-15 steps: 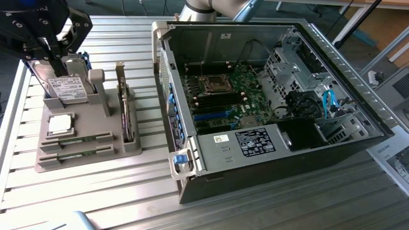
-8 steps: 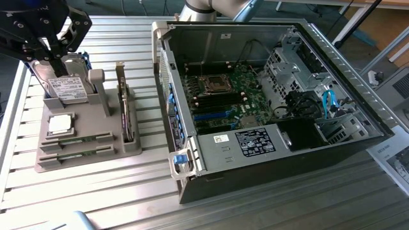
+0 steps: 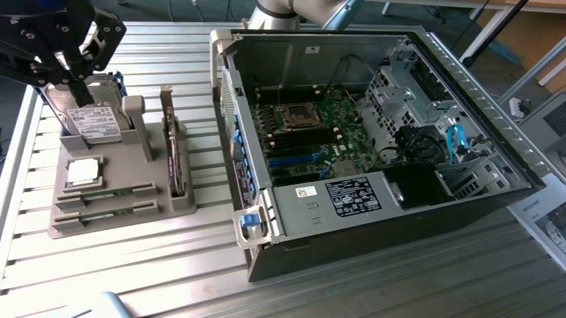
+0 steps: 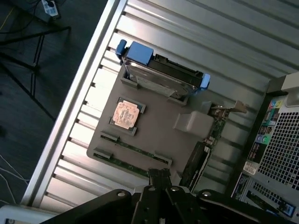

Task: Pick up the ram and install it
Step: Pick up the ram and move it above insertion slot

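Claw, fingers pressed together, poised over grey tray on desk; ram lying in tray slot; drive label and power-supply label print unreadable.

The gripper hangs at the exterior view's far left, near that picture's upper corner, with its black body above and its tips pointing straight down. Its two slim dark fingers are drawn together into one narrow stem, tip against tip. The black linkage bars fold inward on either side of the body, and a patch of blue shows at the top of the mount. In the wrist view the gripper reaches forward from the camera, its fingers closed side by side and its linkage bars spreading out behind them. A pale grey segment of the arm stands at the top middle of the exterior view.
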`<state>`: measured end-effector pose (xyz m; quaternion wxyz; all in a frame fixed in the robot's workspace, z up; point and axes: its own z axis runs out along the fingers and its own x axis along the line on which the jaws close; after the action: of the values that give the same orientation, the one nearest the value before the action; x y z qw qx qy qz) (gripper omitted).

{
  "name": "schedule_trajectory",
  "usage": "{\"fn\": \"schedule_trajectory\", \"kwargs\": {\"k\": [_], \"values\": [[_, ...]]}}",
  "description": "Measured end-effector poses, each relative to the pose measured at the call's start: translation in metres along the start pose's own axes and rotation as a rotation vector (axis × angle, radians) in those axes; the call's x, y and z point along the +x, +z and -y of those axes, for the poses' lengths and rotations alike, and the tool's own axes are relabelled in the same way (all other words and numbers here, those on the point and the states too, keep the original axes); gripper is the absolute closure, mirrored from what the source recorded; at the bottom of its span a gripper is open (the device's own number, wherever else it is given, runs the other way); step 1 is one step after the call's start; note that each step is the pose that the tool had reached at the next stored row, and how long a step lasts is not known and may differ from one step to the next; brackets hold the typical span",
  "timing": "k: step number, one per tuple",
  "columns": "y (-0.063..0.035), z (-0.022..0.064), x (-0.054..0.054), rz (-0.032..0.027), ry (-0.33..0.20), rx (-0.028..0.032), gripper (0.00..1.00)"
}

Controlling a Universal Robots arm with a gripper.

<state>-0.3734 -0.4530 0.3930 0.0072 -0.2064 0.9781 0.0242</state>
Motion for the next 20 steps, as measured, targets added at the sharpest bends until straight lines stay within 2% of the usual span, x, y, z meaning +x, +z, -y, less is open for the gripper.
{"fn": "schedule_trajectory", "kwargs": {"k": [11,15,20], "values": [[0.0,0.0,0.0,-0.008,-0.181,-0.0043,0.89],[0.0,0.0,0.0,-0.0126,-0.284,-0.0069,0.89],[0.0,0.0,0.0,-0.0157,-0.355,-0.0085,0.89]]}}
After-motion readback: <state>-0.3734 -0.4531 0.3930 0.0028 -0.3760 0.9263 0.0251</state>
